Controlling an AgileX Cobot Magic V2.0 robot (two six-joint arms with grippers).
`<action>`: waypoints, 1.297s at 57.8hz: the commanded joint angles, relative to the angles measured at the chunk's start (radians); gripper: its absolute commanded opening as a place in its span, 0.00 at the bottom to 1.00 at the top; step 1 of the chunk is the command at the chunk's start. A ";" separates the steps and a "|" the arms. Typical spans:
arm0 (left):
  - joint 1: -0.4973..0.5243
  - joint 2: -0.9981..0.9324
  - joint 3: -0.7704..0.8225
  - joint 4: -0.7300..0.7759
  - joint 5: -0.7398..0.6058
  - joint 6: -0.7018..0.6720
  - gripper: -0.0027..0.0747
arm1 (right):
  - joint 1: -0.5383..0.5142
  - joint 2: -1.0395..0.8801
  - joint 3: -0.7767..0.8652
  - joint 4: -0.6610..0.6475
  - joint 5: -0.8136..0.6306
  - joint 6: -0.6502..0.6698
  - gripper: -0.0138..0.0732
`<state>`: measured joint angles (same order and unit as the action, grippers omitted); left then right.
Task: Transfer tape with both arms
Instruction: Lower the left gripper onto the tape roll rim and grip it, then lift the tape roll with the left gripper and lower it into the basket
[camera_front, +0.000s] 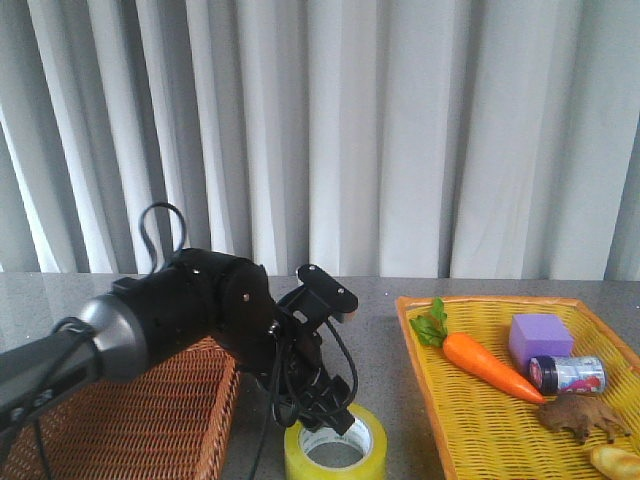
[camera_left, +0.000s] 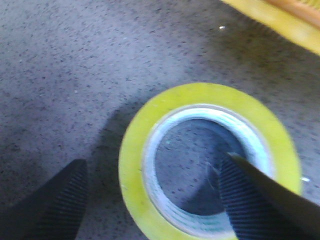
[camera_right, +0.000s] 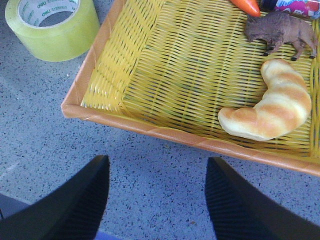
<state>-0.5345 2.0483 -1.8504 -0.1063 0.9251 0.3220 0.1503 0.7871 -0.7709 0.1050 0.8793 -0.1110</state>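
Observation:
The tape (camera_front: 335, 452) is a yellow roll with a white printed core, lying flat on the grey table near the front edge. My left arm (camera_front: 190, 310) reaches down toward it. The left gripper (camera_left: 155, 160) is open and is still above the roll: one finger (camera_left: 260, 200) is over the core and the other finger (camera_left: 50, 205) is over the table outside the roll. In the front view the left gripper (camera_front: 328, 418) is above the roll's rim. My right gripper (camera_right: 157, 170) is open above bare table, in front of the yellow tray, with the tape (camera_right: 52, 27) off to one side, away from the fingers.
A brown wicker basket (camera_front: 150, 420) stands at the left beside the tape. At the right, a yellow woven tray (camera_front: 420, 370) holds a carrot (camera_front: 485, 365), a purple block (camera_front: 540, 338), a small jar (camera_front: 568, 374), a brown toy animal (camera_right: 282, 27) and a croissant (camera_right: 272, 107).

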 joint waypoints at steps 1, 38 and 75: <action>-0.005 -0.021 -0.063 0.027 -0.013 -0.035 0.66 | -0.005 -0.004 -0.024 0.005 -0.047 -0.008 0.63; -0.004 0.063 -0.075 0.022 0.041 -0.050 0.35 | -0.005 -0.004 -0.024 0.005 -0.047 -0.008 0.63; 0.000 -0.101 -0.075 0.026 0.062 -0.051 0.18 | -0.005 -0.004 -0.024 0.005 -0.047 -0.008 0.63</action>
<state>-0.5345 2.0814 -1.8926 -0.0678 1.0278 0.2793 0.1503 0.7871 -0.7709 0.1050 0.8793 -0.1118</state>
